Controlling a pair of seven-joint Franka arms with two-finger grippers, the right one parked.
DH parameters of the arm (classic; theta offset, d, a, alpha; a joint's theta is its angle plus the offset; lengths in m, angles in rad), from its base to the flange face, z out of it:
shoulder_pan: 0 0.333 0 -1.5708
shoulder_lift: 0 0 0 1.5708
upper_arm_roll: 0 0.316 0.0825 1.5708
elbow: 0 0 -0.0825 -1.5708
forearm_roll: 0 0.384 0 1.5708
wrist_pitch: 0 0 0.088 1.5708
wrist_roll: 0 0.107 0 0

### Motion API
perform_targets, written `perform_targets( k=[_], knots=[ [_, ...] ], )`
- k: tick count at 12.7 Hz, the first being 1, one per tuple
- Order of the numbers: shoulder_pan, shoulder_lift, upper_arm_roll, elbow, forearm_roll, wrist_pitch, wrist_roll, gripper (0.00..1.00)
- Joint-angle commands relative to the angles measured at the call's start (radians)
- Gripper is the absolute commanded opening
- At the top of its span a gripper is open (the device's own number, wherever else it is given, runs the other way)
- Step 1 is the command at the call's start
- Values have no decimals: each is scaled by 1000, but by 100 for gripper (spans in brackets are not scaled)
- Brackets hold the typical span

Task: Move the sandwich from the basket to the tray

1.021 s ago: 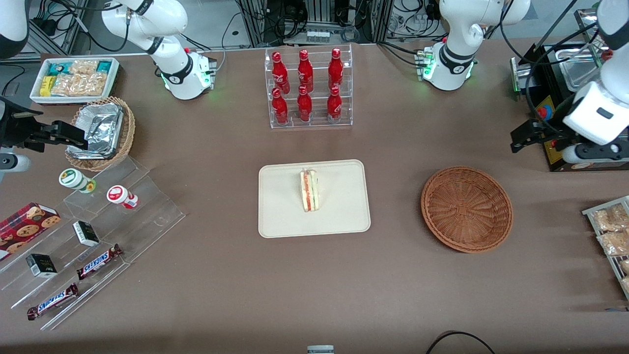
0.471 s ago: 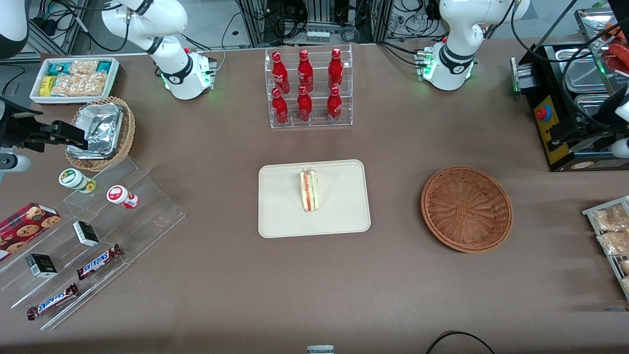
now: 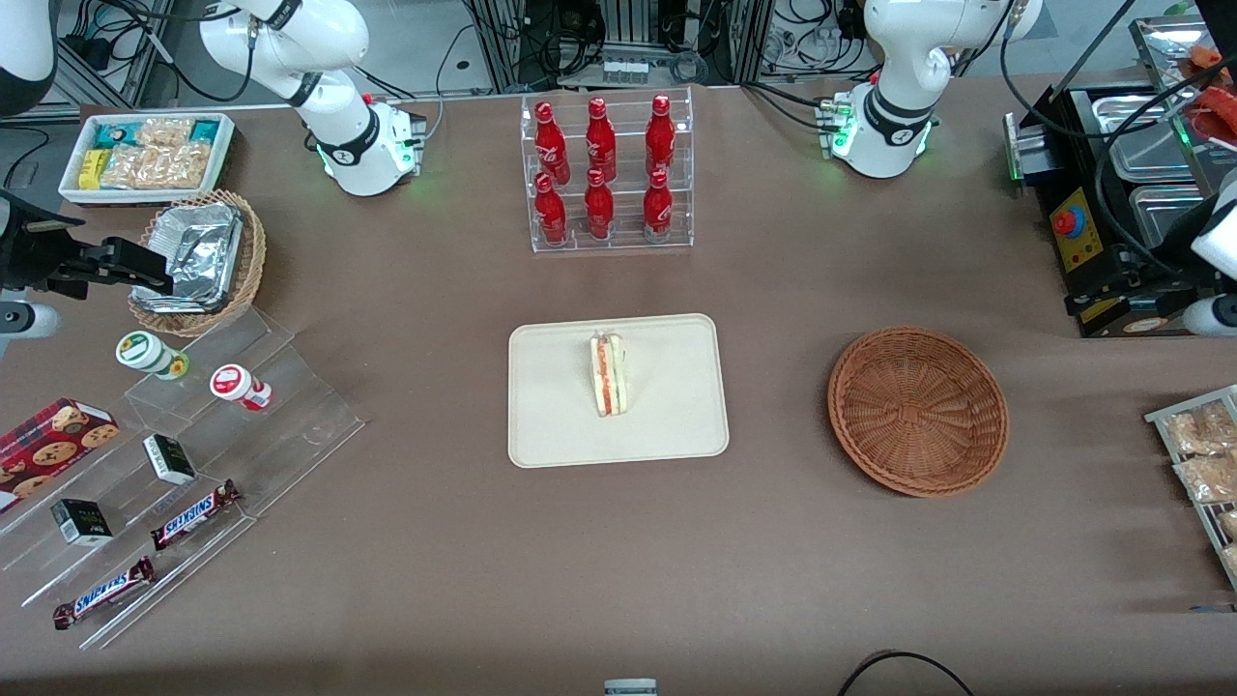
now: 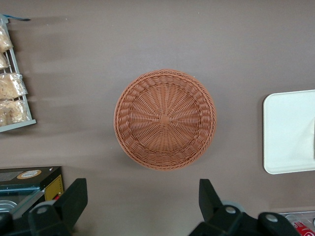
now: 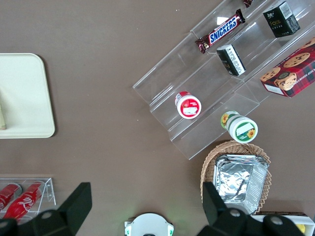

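Already on cream rectangular tray [image 3: 676, 425]: soft, light, crushable triangular white-bread sandwich [image 3: 609, 375] | grip bread faces gently | reddish-brown wicker basket [image 4: 165, 119] empty | left gripper [image 4: 142, 206] above basket's edge, fingers spread, holding nothing

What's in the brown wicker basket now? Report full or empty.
Empty: the basket shows only bare weave; the sandwich lies on the tray. The gripper hangs open above.

"SNICKERS" reads on both candy bars [image 3: 196, 514] [image 3: 103, 592] lying on the clear stepped shelf [image 3: 242, 435], and "Face" on a black box [image 5: 281, 18].
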Motion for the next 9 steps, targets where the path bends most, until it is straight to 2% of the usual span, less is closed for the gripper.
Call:
perform_targets(
  k=[1, 5, 8, 9],
  knots=[
    [-2, -2, -8, 36, 1, -80, 8, 100],
    [12, -10, -8, 38, 7, -91, 8, 100],
    [75, -11, -87, 43, 10, -91, 7, 100],
    [75, -13, -88, 43, 11, -91, 5, 100]
  ],
)
